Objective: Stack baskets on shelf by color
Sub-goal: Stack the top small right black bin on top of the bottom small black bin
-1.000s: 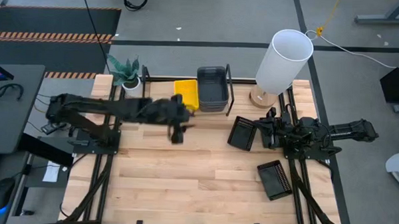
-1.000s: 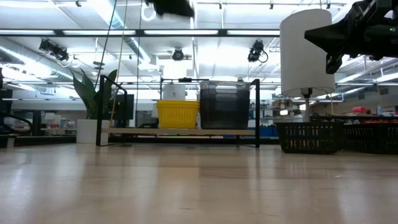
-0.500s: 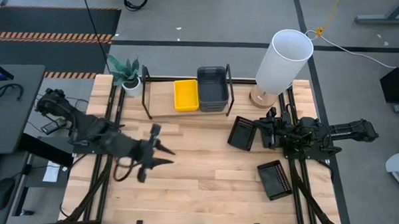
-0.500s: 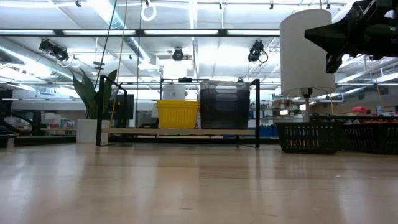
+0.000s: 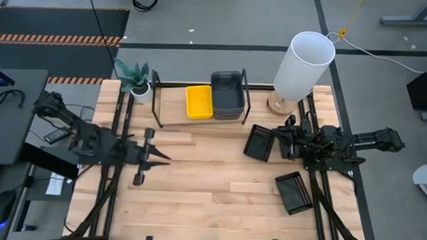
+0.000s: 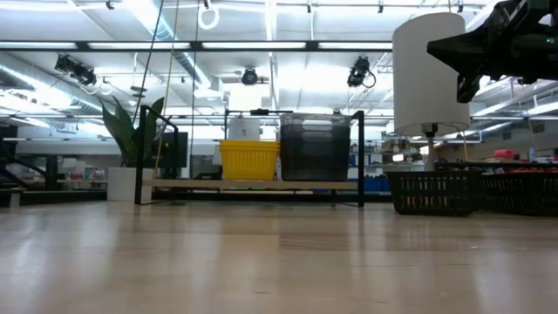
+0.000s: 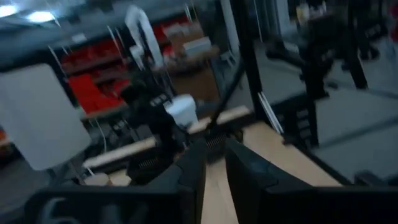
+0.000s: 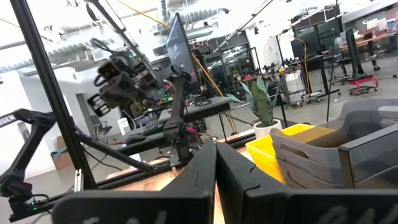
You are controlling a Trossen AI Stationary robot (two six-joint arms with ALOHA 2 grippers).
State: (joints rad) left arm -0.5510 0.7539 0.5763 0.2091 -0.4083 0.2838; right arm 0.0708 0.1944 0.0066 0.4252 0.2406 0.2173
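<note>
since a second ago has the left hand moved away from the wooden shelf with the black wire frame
Yes. In the high view the left hand has pulled back from beside the yellow plastic baskets on the wooden wire-framed shelf, toward the table's near left.

**Wooden table and shelf**

The wooden table (image 5: 218,184) carries the shelf (image 5: 178,113) at its far edge. On the shelf sit yellow baskets (image 5: 199,102) touching grey baskets (image 5: 227,94). Right of the shelf: lamp (image 5: 301,66), two black baskets (image 5: 260,142) (image 5: 294,191). Left: potted plant (image 5: 135,79).

We saw the table's (image 5: 218,198) middle and near edge bare; the shelf (image 5: 172,111), lamp (image 5: 304,64) and plant (image 5: 135,77) crowded its far edge.
</note>
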